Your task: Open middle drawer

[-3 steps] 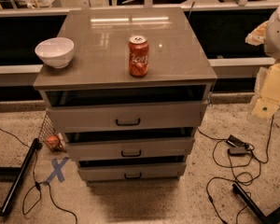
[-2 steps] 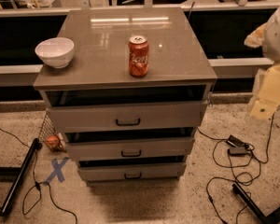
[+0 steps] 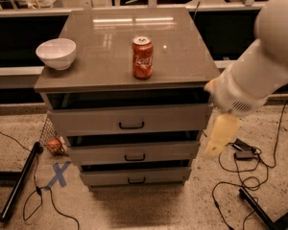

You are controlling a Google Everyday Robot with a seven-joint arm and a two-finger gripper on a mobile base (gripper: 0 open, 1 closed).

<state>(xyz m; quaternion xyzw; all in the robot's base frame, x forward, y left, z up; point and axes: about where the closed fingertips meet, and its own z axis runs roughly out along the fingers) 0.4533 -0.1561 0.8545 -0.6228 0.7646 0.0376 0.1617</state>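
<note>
The grey-brown cabinet (image 3: 127,47) has three drawers, each pulled out a little with a dark gap above its front. The middle drawer (image 3: 101,154) has a medium-height front and a small dark bar handle (image 3: 135,157) at its centre. My white arm (image 3: 259,75) reaches in from the right. The gripper (image 3: 221,134) is a pale yellowish piece hanging from the arm. It sits just right of the cabinet's right edge, level with the top and middle drawer fronts, and touches no handle.
A white bowl (image 3: 56,53) and a red soda can (image 3: 142,57) stand on the cabinet top. The top drawer has a bigger black handle (image 3: 131,125), and the lowest drawer (image 3: 134,177) is narrower. Cables (image 3: 245,176) lie on the floor at right. A black pole (image 3: 19,181) and a blue tape cross (image 3: 59,174) are at left.
My arm and gripper have swung left and down, from the right edge of the view to beside the cabinet's right side. The drawers have not moved.
</note>
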